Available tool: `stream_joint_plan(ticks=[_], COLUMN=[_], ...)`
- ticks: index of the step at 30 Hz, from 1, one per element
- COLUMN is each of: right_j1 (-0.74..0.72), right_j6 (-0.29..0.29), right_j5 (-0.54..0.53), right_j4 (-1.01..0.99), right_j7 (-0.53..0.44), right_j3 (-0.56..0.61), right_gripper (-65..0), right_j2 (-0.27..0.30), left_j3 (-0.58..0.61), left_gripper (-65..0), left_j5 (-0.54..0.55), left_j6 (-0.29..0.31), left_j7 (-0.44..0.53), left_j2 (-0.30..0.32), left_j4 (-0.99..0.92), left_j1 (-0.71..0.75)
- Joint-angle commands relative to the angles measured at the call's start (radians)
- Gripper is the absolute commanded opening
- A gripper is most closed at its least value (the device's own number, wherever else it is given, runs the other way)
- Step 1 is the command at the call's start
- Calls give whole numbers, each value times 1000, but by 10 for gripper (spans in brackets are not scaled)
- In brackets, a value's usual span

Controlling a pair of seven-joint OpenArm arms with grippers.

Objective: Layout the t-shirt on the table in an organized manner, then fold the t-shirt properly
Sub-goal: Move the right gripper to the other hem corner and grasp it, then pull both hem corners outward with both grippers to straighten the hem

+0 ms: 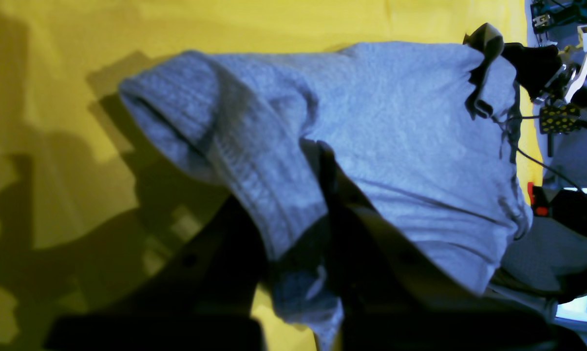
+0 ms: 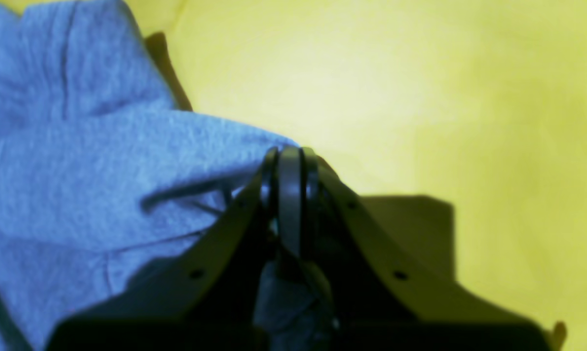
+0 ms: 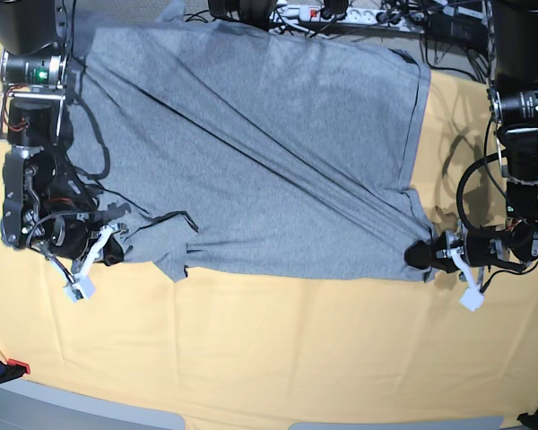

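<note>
You have the t-shirt (image 3: 251, 143) spread plain side up across the far half of the table (image 3: 278, 349). Left gripper (image 3: 428, 255) is clamped on the near corner on its side; right gripper (image 3: 110, 248) pinches the opposite near edge. Both are raised so the cloth can be drawn taut; diagonal wrinkles remain.

Matt knit t-shirt (image 3: 251, 134) (soft, wrinkled); cloth-covered table (image 3: 296, 349)

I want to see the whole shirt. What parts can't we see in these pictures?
- Base view: the t-shirt runs off the top edge, so its far end is cut off.
- Lettering: none shows; perhaps underneath.
- Right wrist view: blurry; the right tool hides the pinched fabric.
- Left wrist view: the left tool is dark, covering cloth.
</note>
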State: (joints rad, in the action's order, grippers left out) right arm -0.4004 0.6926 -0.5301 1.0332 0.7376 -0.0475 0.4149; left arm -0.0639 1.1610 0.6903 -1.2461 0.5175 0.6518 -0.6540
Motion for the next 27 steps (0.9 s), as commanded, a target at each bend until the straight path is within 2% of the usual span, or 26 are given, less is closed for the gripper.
stream_joint_plan(ticks=[1, 3, 5, 7, 9, 12, 17, 20, 22, 25, 27], right_j1=[-44, -61, -77, -89, -97, -98, -96, -96, -95, -95, -95], right_j6=[6, 6, -42, -98, -168, -303, -515, -608, -615, -564, -558], right_j5=[-11, -11, -10, 38, 118, 215, 317, 375, 382, 381, 381], right_j4=[13, 13, 13, 13, 13, 13, 13, 13, 13, 13, 13], right_j7=[-22, -24, -39, -72, -102, -126, -113, -88, -86, -81, -61], right_j3=[-5, -5, -5, -6, -6, -6, -6, -6, -6, -6, -5], right_gripper=[-650, -650, -650, -650, -650, -650, -650, -650, -650, -650, -650], right_j2=[18, 24, 32, 35, 34, 34, 34, 34, 34, 34, 34], left_j3=[-5, -5, -5, -5, -5, -5, -5, -5, -5, -5, -5], left_gripper=[-650, -650, -650, -650, -650, -650, -650, -650, -650, -650, -650], left_j5=[27, 27, 27, 27, 27, 27, 27, 27, 27, 27, 27], left_j6=[8, 8, 8, 8, 8, 8, 8, 8, 8, 8, 8], left_j7=[18, 18, 18, 19, 19, 19, 46, 48, 49, 48, 48], left_j2=[18, 17, 18, 17, 18, 18, 18, 18, 18, 18, 18], left_j4=[14, 14, 14, 14, 14, 14, 14, 14, 14, 14, 14], left_j1=[-33, -34, -34, -34, -34, -34, -34, -37, -37, -39, -42])
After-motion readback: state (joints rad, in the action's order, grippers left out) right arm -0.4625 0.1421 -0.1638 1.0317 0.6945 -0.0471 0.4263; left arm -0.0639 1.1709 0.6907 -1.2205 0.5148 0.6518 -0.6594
